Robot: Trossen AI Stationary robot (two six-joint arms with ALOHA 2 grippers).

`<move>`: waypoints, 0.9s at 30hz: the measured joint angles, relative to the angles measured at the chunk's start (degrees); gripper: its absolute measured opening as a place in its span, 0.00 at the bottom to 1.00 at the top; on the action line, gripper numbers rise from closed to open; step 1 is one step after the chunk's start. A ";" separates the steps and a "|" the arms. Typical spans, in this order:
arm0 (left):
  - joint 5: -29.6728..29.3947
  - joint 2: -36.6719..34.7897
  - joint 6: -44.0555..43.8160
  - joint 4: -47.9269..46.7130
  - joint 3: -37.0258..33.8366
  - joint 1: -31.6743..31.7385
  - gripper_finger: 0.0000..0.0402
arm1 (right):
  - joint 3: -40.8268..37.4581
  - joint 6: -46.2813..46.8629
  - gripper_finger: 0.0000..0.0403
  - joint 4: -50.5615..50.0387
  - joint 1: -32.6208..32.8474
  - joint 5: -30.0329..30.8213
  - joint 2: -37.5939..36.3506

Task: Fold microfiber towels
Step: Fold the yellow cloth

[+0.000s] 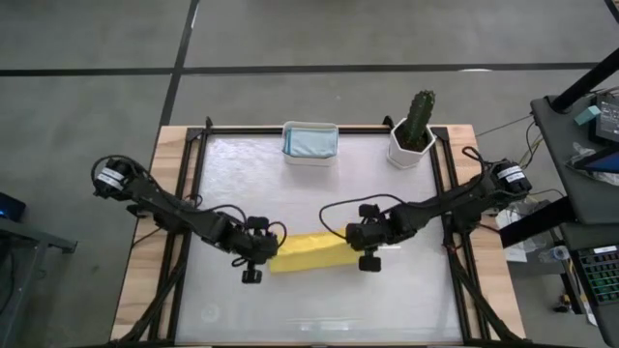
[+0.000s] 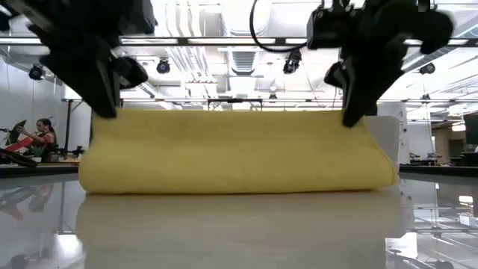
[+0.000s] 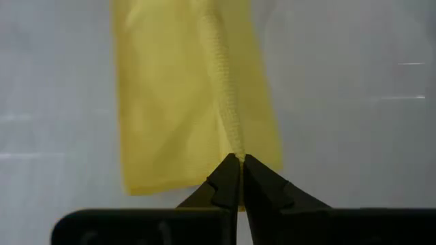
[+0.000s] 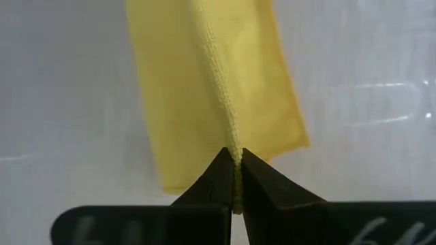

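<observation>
Left fingers [image 1: 257,253] and right fingers [image 1: 366,244] pinching yellow towel [image 1: 309,253] ends, lying left-right

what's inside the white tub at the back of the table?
The white tub holds a pale blue-grey cloth, apparently folded, filling the opening. Anything beneath that top layer is covered, so whether more cloths are stacked there can't be told.
</observation>
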 joint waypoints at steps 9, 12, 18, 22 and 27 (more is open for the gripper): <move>-2.32 0.04 2.66 0.45 -3.95 7.23 0.00 | -2.94 -2.87 0.02 1.67 -4.67 2.95 0.17; -3.20 0.04 4.03 1.34 -5.19 9.48 0.00 | -4.25 -4.22 0.02 3.19 -6.19 3.38 0.17; -3.19 0.04 4.98 3.85 -7.37 13.28 0.00 | -5.43 -5.74 0.02 4.62 -8.55 4.71 0.17; -3.19 0.04 6.23 3.83 -7.61 14.03 0.00 | -5.91 -6.28 0.02 5.63 -9.58 4.70 0.17; -3.17 0.07 7.46 4.48 -7.83 14.05 0.00 | -6.81 -7.51 0.02 7.56 -9.82 4.69 0.17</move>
